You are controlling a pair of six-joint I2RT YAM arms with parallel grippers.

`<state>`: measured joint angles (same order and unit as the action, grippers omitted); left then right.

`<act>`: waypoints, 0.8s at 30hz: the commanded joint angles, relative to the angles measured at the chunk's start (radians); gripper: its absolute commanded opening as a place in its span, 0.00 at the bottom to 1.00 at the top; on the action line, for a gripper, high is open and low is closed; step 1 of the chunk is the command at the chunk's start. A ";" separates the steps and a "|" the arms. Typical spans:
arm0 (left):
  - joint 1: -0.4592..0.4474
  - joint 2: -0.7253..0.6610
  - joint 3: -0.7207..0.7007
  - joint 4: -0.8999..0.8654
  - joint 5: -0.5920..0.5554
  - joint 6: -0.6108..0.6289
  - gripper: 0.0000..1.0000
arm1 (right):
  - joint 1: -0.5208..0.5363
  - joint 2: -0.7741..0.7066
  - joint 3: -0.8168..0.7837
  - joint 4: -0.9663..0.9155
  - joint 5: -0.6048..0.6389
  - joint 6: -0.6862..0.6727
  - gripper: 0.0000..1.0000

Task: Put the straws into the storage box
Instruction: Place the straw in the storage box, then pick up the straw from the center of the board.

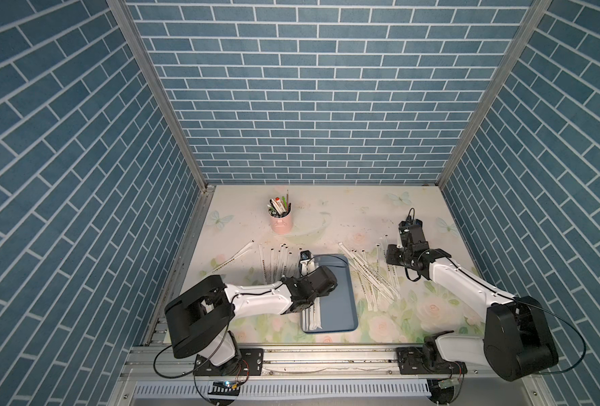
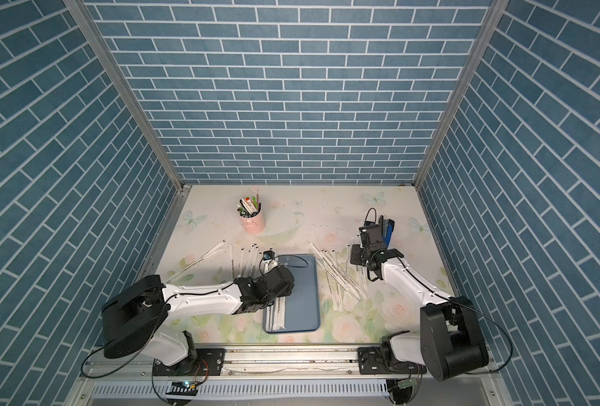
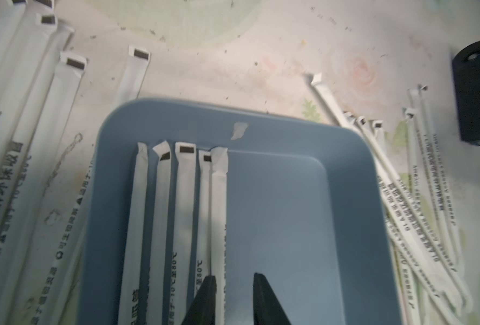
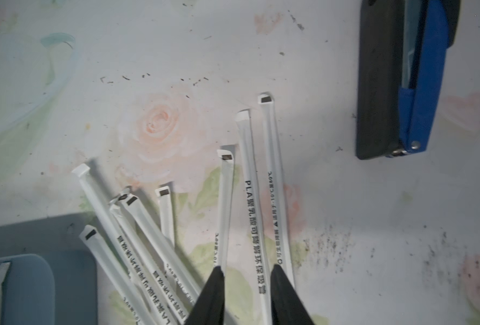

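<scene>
In a top view I am holding the left arm [image 1: 256, 298] over the storage box [image 1: 340, 298]. A short row of straws [image 1: 311, 316] is lying inside it, beneath the wrist. The right arm [image 1: 460, 281] is reaching over a fanned pile of loose straws [image 1: 369, 277] on the table [image 1: 326, 218], well apart from the box.

In the left wrist view, the left gripper [image 3: 233, 277] is standing released, jaws apart, with a boxed straw and blue box floor showing between them. One finger [image 3: 208, 295] is sitting right against the nearest boxed straw [image 3: 219, 211]. I am judging that a careless pull-away could be dragging that straw askew or over the low rim.

In the right wrist view, the right gripper [image 4: 247, 268] is straddling one printed straw [image 4: 252, 197], jaws apart with gaps on both sides, grasping nothing yet. Neighbouring straws are lying just outside each finger, and a stapler [image 4: 388, 84] is sitting ahead of the fingertips. Closing here, I am risking pinching a neighbour too, or the thin paper wrapper slipping. A straw gripped off-centre could be drooping and catching the box rim, and both arms converging on the box could be colliding.
</scene>
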<state>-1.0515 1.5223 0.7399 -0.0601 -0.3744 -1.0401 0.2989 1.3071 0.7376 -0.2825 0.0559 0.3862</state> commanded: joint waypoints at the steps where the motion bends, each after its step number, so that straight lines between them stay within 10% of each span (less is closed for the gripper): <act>1: 0.007 -0.066 0.033 -0.046 -0.049 0.046 0.33 | -0.027 0.005 -0.017 -0.063 0.018 -0.056 0.31; 9: 0.009 -0.223 0.028 -0.113 -0.225 0.173 0.65 | -0.026 0.085 -0.017 -0.019 -0.004 -0.043 0.32; 24: 0.027 -0.276 -0.020 -0.098 -0.273 0.206 0.68 | -0.026 0.183 -0.050 0.050 0.029 -0.020 0.26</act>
<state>-1.0306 1.2411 0.7364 -0.1528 -0.6346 -0.8497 0.2703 1.4693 0.7006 -0.2520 0.0635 0.3614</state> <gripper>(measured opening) 0.681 0.269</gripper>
